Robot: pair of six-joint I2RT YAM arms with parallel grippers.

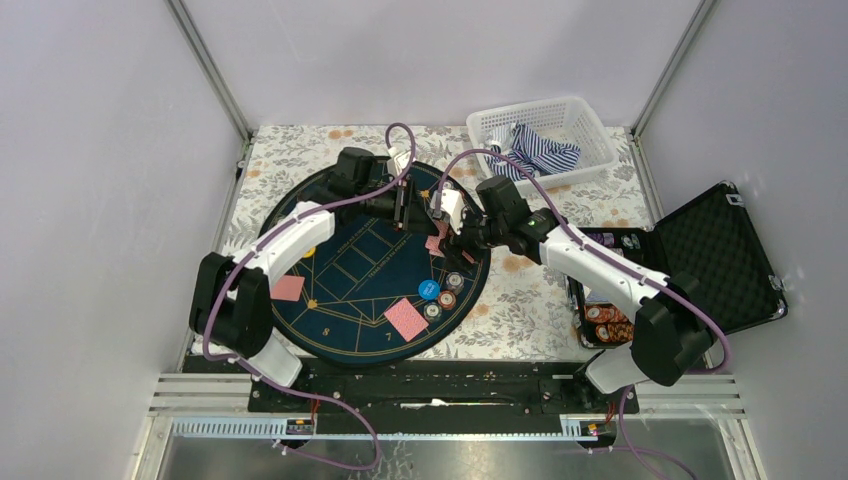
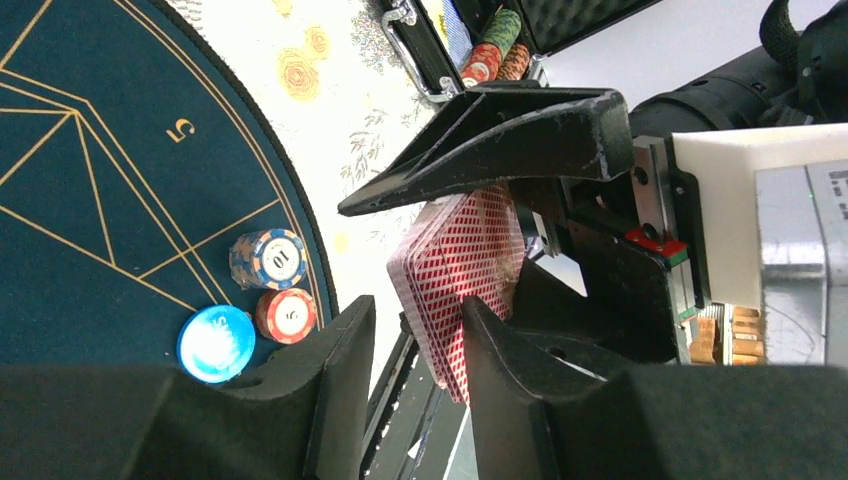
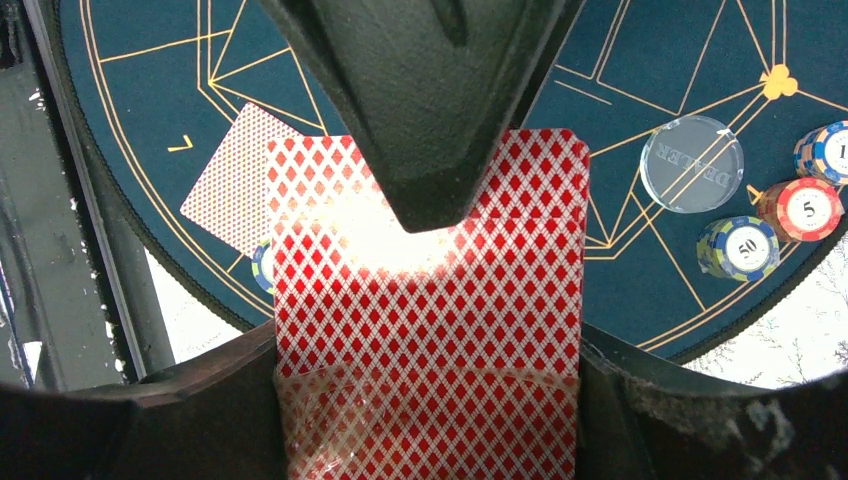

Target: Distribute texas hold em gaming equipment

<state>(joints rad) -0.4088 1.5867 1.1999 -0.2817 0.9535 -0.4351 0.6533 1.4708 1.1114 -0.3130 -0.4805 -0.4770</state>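
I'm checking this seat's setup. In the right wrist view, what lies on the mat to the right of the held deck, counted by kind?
Clear DEALER button: 1
Poker chip stacks: 3
Total: 4

Round navy mat (image 1: pixel 350 285), gold lines, numerals 5, 7, 8 legible, lies flat on floral-covered table (image 1: pixel 525 312). White basket (image 1: pixel 497 122) at far right corner, off mat, holds blue-white striped cloth (image 1: pixel 545 155). Black foam-lined case (image 1: pixel 715 255) open at right edge.
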